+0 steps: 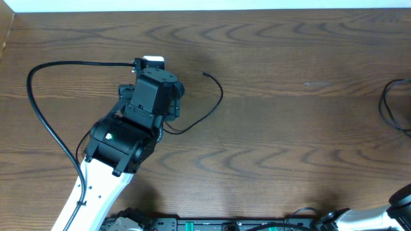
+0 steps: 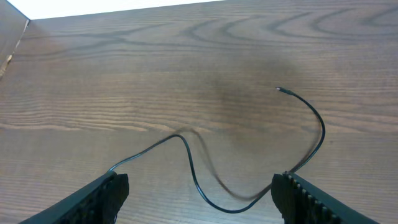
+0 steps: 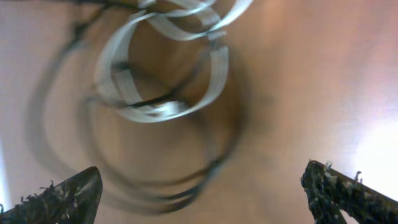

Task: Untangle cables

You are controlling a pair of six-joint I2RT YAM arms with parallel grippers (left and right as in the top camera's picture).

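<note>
A thin black cable point(image 1: 215, 106) lies on the wooden table right of my left arm, its free plug end at the top. In the left wrist view it point(image 2: 314, 121) curves down and loops on the table between my fingers. My left gripper point(image 2: 199, 186) is open above that loop and holds nothing; from overhead it sits at the wrist tip point(image 1: 153, 64). The right wrist view is blurred: a coiled white cable point(image 3: 161, 81) lies over black cable loops point(image 3: 186, 186). My right gripper point(image 3: 202, 180) is open above them, empty. Black loops point(image 1: 390, 102) show at the overhead's right edge.
A thicker black lead point(image 1: 31, 86) runs from my left wrist in a wide loop to the left and back along the arm. The right arm's base point(image 1: 398, 202) is at the bottom right corner. The table's far edge point(image 1: 205, 8) meets a white surface.
</note>
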